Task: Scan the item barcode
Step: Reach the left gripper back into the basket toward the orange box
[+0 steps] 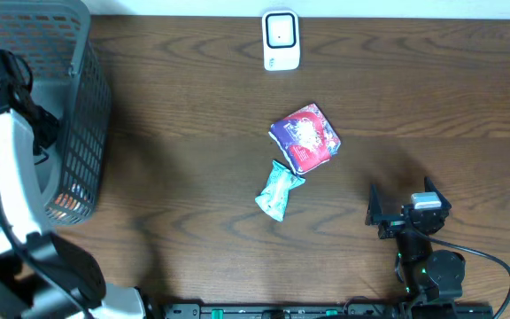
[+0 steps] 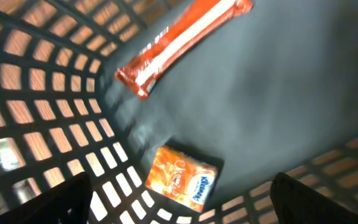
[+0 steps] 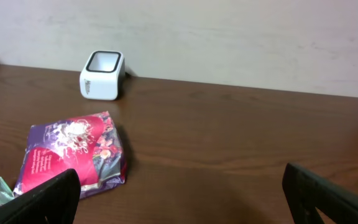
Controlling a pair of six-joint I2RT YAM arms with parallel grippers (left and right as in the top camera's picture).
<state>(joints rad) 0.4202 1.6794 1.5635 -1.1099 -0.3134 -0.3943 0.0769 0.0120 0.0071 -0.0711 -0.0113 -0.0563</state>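
Surface [image 1: 193, 106]: white scanner [image 1: 281, 40], purple packet [image 1: 305, 136] beside teal packet [image 1: 278, 191]; grey basket [image 1: 87, 97] holding blurred orange pack [image 2: 180, 177], possibly tissues; left jaws and right jaws wide open, empty.

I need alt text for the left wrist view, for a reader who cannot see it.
Inside a dark mesh basket, a long orange-and-white packet lies toward the top and a small orange pack lies below it near the wall. The fingers of the open left gripper show at the bottom corners, holding nothing.

Open table [image 1: 193, 97] between scanner [image 1: 281, 40] and purple packet [image 1: 305, 137]; basket [image 1: 91, 115] wall blocks left.
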